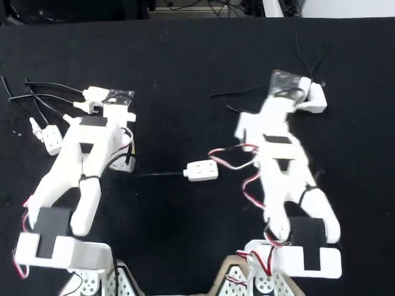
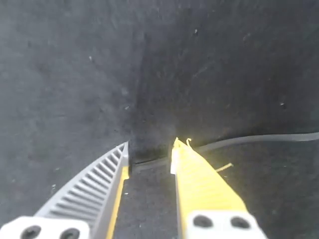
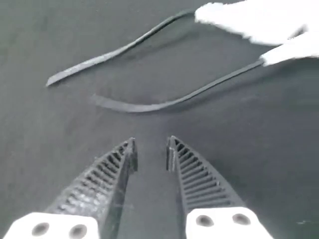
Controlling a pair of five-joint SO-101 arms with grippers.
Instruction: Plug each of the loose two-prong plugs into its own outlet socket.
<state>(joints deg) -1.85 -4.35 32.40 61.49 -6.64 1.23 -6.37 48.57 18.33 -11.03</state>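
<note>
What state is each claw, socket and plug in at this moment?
left claw, mostly shut, nothing clearly gripped.
right claw, mostly shut, empty.
centre socket, lying flat apart from both arms, no plug in it.
plug near the left claw, loose, not plugged in.
white block by the right claw, not gripped; plugged or not, cannot tell.
</note>
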